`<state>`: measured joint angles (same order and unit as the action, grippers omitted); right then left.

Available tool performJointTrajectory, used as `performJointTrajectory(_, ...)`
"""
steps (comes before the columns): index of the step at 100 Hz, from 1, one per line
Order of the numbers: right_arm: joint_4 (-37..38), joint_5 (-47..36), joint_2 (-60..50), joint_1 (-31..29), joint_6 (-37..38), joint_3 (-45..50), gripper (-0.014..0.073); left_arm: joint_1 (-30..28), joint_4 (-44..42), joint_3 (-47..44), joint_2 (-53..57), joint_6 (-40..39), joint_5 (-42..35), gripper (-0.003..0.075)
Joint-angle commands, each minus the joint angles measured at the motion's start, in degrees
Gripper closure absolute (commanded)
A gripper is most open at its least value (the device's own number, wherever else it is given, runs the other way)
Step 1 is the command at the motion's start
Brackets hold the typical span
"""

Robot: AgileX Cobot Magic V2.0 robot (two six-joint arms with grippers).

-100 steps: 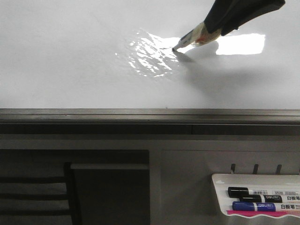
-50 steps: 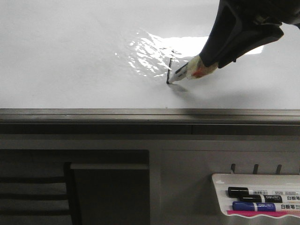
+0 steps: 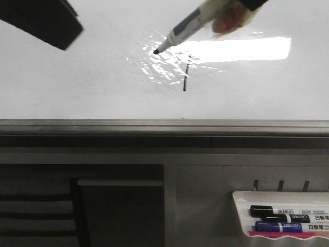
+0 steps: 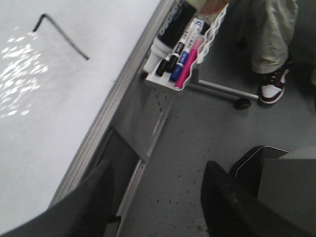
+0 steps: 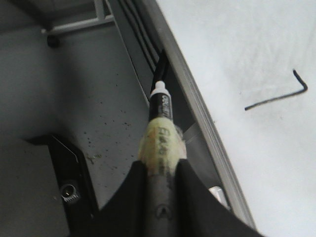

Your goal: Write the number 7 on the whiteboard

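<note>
The whiteboard [image 3: 77, 87] fills the upper front view, with bright glare at its middle. A small black number 7 [image 3: 185, 80] sits on it; the mark also shows in the left wrist view [image 4: 59, 34] and the right wrist view [image 5: 276, 98]. My right gripper [image 5: 160, 170] is shut on a marker [image 3: 187, 25] wrapped in yellowish tape. The marker's tip hangs above the board, left of the 7 and clear of it. My left gripper [image 4: 157, 192] is open and holds nothing; it appears as a dark shape [image 3: 43, 20] over the board's far left.
A grey metal rail [image 3: 164, 126] edges the board. A white marker tray [image 3: 241, 198] holding black, blue and pink markers hangs below at the right. In the left wrist view a person's leg [image 4: 271, 34] stands on the grey floor beyond the tray.
The marker drew the slanted downstroke, then lifted off the board and moved up and to the left. My left gripper came into the front view at the upper left.
</note>
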<state>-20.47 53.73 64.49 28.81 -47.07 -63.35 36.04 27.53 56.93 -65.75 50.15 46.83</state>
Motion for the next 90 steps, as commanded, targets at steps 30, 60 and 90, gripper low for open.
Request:
performJointTrajectory(30,-0.6,-1.8,-2.3,0.2,-10.6,-2.0,0.0647,14.6,1.8,4.6,-7.9,5.1,-19.9,0.0352)
performJointTrajectory(60,-0.6,-1.6,-2.3,0.2,-10.6,-2.0,0.0647,15.5,1.8,5.9,-9.4,5.1,-20.8,0.0353)
performJointTrajectory(90,-1.0,-1.7,-2.3,0.2,-10.5,-2.0,0.0647,15.5,1.8,5.9,-9.4,5.1,-20.8,0.0546)
